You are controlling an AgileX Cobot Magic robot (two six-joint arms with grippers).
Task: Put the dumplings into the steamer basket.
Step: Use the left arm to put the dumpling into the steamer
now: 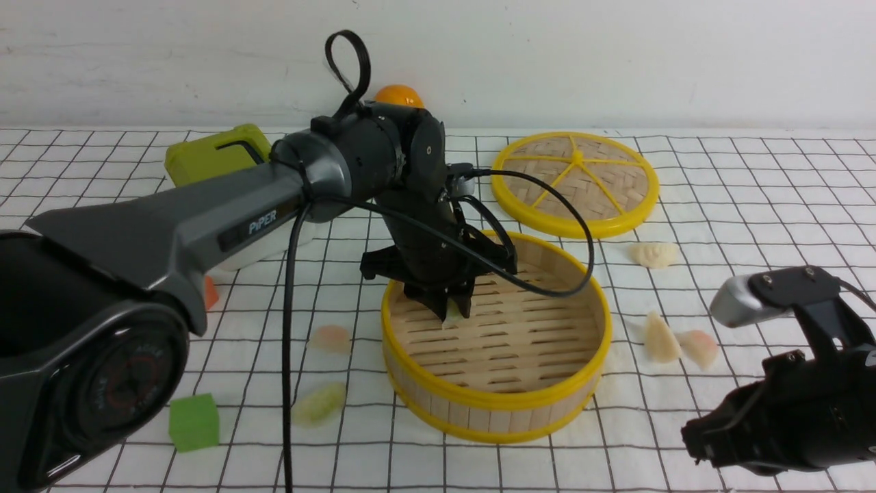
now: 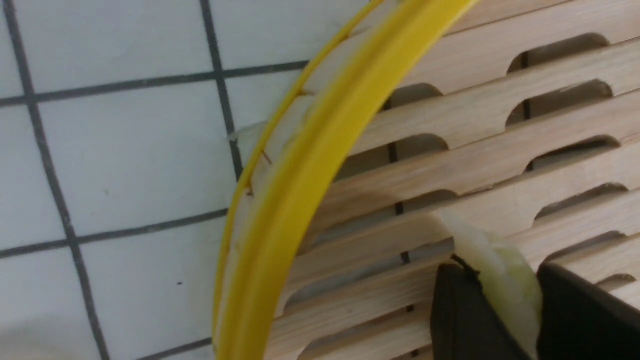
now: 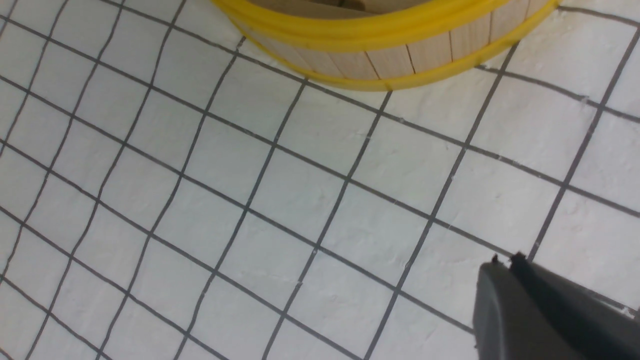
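The steamer basket [image 1: 494,400] stands mid-table, round with a pale wood wall and yellow rims. My left gripper [image 1: 453,313] reaches inside it near its left wall, shut on a pale green dumpling [image 2: 500,272] just above the slatted floor [image 2: 475,165]. Loose dumplings lie on the cloth: a pink one [image 1: 332,337] and a green one [image 1: 319,404] left of the basket, a cream one [image 1: 654,255], a whitish one [image 1: 661,338] and a pink one [image 1: 698,347] to its right. My right gripper [image 3: 505,262] is shut and empty, low at the front right.
The flat woven lid [image 1: 576,182] lies behind the basket. A green foam cube [image 1: 194,422] sits front left, an orange cube [image 1: 211,293] shows behind my left arm. A lime-green box [image 1: 215,154] and an orange ball [image 1: 398,95] stand at the back.
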